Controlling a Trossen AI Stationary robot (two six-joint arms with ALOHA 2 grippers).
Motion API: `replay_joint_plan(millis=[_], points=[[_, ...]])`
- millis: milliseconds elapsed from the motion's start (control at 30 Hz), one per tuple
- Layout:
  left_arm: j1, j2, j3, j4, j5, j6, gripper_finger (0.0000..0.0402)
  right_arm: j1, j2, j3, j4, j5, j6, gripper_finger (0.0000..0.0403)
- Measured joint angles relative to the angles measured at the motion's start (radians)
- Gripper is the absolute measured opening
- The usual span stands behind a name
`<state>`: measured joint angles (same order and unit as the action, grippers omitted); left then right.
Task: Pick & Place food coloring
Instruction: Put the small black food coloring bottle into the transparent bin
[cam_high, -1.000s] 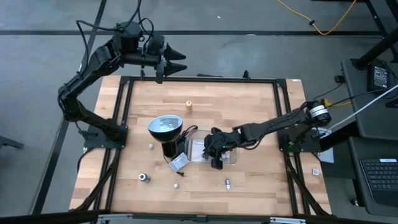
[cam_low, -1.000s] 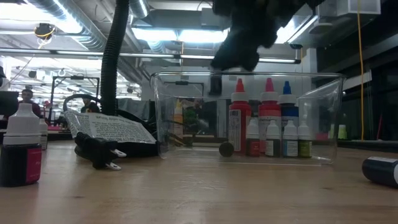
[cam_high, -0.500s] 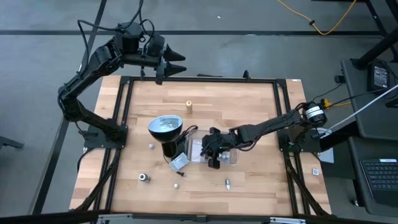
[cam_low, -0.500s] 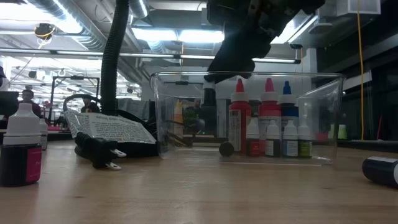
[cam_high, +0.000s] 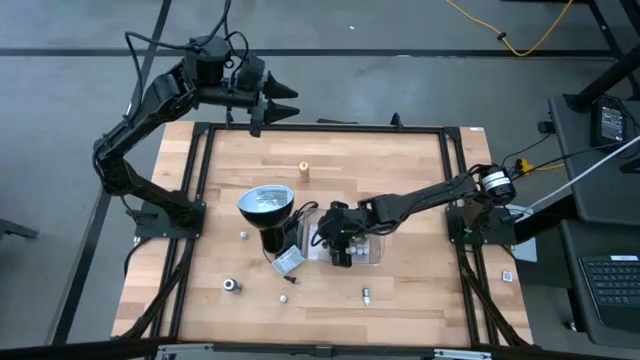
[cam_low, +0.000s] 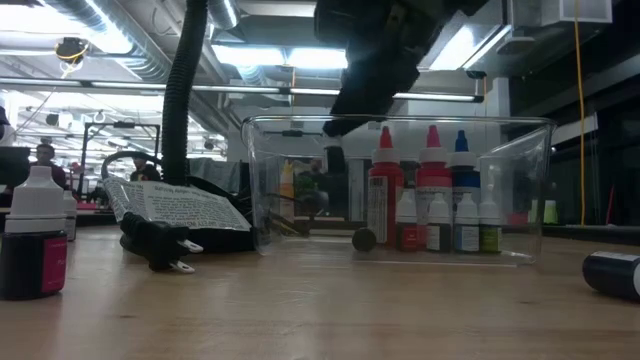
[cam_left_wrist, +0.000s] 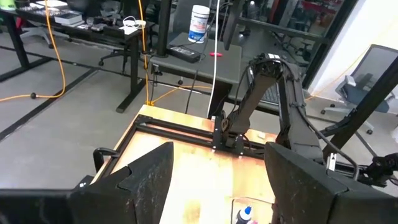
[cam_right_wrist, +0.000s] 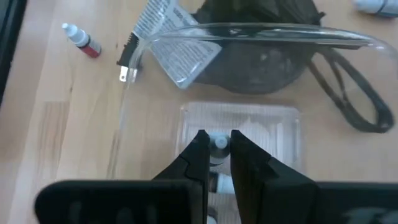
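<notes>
The wooden tabletop (cam_high: 400, 170) carries everything, with the black lamp (cam_high: 268, 212) standing just left of its centre and its plug and paper tag (cam_low: 178, 206) lying at its foot. Touching the lamp's base at three o'clock sits the clear tray (cam_low: 520, 170), where most of the food coloring (cam_low: 432, 195) stands upright in a tight cluster, caps up, long axes vertical.

The right pincer (cam_right_wrist: 217, 155) hangs over the tray's nine o'clock end, its fingers pressed close on a small white-capped bottle (cam_right_wrist: 218, 144) held upright between the tips. The left pincer (cam_high: 275, 100) waits beyond the tabletop's twelve o'clock edge, jaws spread and empty.

Loose bottles remain: an orange one (cam_high: 303, 171) upright toward twelve o'clock, a dark-bodied one (cam_right_wrist: 82, 41) lying on its side, a dark one (cam_low: 32, 245) standing, and several tiny ones near six o'clock, too small to read.

These bottles look light, stiff plastic, smooth and likely slippery; being narrow, they should tip easily. The body just below the cap seems the best place to pinch.
</notes>
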<state>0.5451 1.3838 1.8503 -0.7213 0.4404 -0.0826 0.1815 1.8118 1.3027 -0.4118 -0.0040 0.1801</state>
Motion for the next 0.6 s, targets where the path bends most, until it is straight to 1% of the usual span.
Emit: replay_joint_plan(millis=[100,300,600], points=[[0.0,0.0,0.0,-0.001,0.0,0.0,0.0245,-0.004,0.007,0.038,-0.056,0.001,-0.019,0.0047],[0.0,0.0,0.0,-0.002,0.0,0.0,0.0242,-0.008,0.059,0.105,-0.132,-0.016,-0.061,0.0046],[0.0,0.0,0.0,-0.016,0.0,0.003,0.0245,-0.008,0.114,0.107,-0.103,-0.032,-0.092,0.0045]])
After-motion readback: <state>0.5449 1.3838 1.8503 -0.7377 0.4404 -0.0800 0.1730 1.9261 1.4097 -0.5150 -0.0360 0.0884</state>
